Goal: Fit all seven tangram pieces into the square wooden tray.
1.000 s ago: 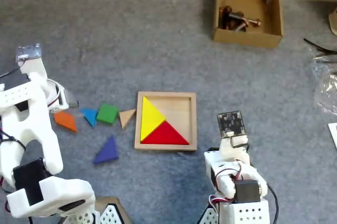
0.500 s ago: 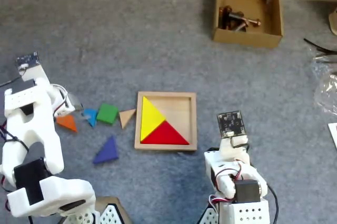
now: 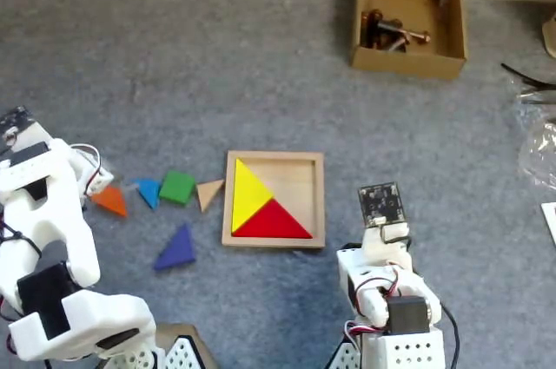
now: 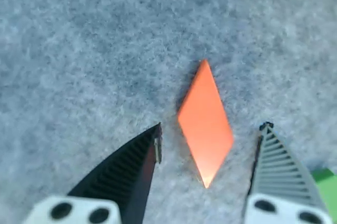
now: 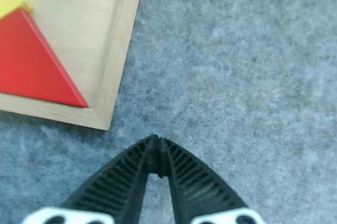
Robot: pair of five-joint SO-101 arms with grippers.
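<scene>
The tray (image 3: 300, 180) sits mid-surface (image 3: 261, 82) with two of seven pieces fitted, as we judge it: the yellow triangle (image 3: 248, 191) and red triangle (image 3: 272, 221). Five lie loose beside it: tan triangle (image 3: 208, 193), green square (image 3: 177, 187), light blue triangle (image 3: 148, 191), orange piece (image 4: 205, 124), dark blue triangle (image 3: 177, 248); our left hand (image 4: 210, 128) hangs released, straddling the orange piece; our right hand (image 5: 158, 153) is clenched, empty, near the tray's corner.

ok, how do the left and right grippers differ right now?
Left gripper is open; right gripper is shut. Left straddles the flat orange parallelogram piece without touching; right sits over grey carpet beside the square wooden tray corner. Both point down, holding nothing.
</scene>
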